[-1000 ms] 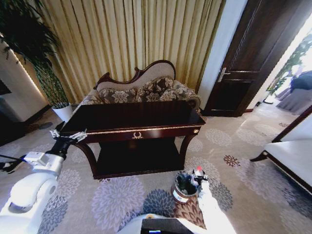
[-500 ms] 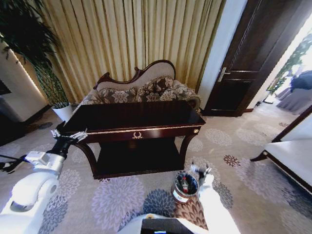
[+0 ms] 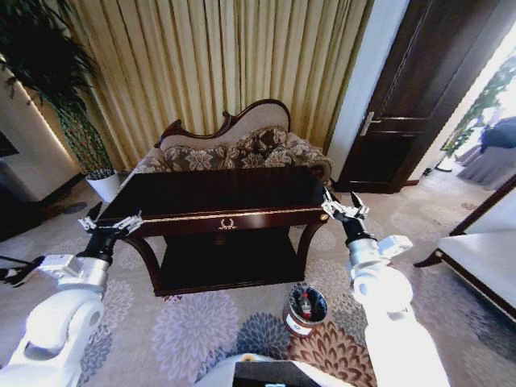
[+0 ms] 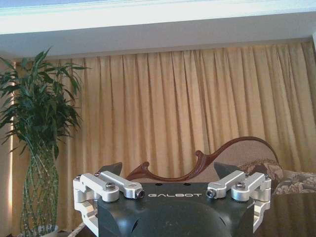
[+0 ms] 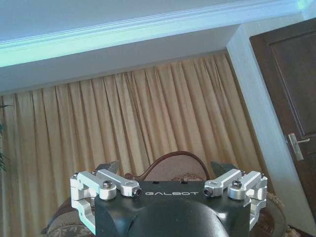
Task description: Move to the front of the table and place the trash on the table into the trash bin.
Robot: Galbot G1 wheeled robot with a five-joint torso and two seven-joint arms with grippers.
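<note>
Trash (image 3: 305,304), a bottle with a red cap, lies inside the trash bin (image 3: 305,313) on the carpet nearest the robot, just right of centre, in front of the table. Farther on, the left gripper (image 3: 112,227) sits raised at the table's left front corner, fingers spread and empty; the right gripper (image 3: 344,211) is up at the right front corner, fingers likewise apart, gripping nothing. Beyond them the table (image 3: 226,190) shows a bare dark top. Judging by this, the clearing looks finished, and the next move calls only for confirming nothing remains.
</note>
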